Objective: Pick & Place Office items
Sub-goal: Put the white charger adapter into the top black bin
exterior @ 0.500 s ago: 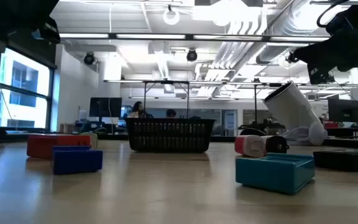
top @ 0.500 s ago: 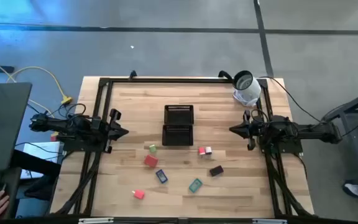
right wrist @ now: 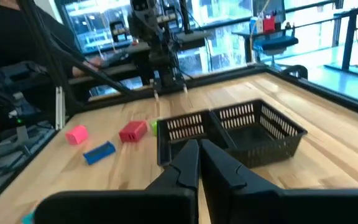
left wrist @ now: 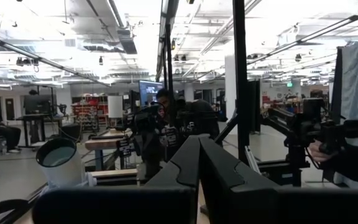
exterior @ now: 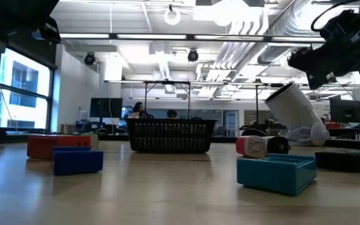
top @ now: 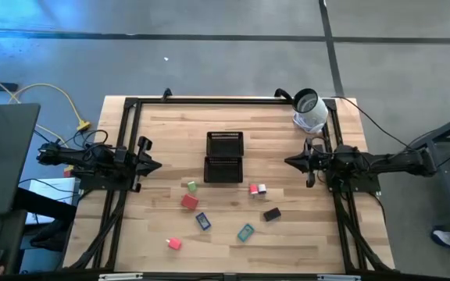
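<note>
High view: both my pincers, left pincer (top: pixel 156 165) and right pincer (top: pixel 291 162), hang shut and empty; descending closed risks scattering the office items (top: pixel 190 202).

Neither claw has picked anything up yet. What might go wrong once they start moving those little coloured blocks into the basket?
The red-and-white piece and black piece lie close together, so the shut right gripper might nudge one while reaching for the other. The white-and-grey roll stands tilted just behind that arm and could get knocked. The black mesh tray has two narrow compartments; a piece released off-centre might land on its rim or outside.
</note>
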Controlling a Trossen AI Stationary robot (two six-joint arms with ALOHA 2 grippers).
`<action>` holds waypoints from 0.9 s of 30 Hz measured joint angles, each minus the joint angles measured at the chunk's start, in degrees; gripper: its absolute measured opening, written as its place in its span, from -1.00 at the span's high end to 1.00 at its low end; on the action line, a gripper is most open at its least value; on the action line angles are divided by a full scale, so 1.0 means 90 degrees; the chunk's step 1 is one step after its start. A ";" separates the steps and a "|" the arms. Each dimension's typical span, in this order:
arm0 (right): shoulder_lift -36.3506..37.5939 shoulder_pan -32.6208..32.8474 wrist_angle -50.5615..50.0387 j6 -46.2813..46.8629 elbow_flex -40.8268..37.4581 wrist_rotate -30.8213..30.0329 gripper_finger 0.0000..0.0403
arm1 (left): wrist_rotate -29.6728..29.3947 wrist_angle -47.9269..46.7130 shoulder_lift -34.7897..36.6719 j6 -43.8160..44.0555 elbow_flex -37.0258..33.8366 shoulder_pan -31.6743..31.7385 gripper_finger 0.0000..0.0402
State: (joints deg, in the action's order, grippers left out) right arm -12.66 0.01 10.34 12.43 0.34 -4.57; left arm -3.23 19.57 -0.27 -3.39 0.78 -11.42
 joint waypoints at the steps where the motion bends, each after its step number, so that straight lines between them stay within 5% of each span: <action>1: -0.0092 0.0000 0.0171 0.0001 0.0000 -0.0025 0.99 | -0.0018 0.0000 0.0000 -0.0046 0.0000 0.0000 1.00; 6: -0.0765 0.0000 0.1114 0.0160 0.0000 -0.0268 0.99 | -0.0036 0.0006 0.0000 -0.0096 0.0000 0.0000 1.00; 14: -0.1763 0.0000 0.2897 0.0170 0.0013 0.0237 0.99 | 0.0205 0.0184 0.0000 -0.0090 0.0000 0.0000 1.00; 18: -0.2170 0.0000 0.2937 0.0170 0.0248 0.0399 0.97 | 0.0435 0.0528 0.0002 -0.0109 0.0000 -0.0002 1.00; 27: -0.3398 0.0000 0.2517 0.0531 0.1452 0.0896 0.39 | 0.0364 0.0496 -0.0224 -0.0081 0.0000 -0.0002 1.00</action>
State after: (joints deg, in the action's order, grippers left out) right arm -43.24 0.01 33.00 17.20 13.41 3.49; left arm 0.05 24.04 -2.29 -4.11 0.78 -11.44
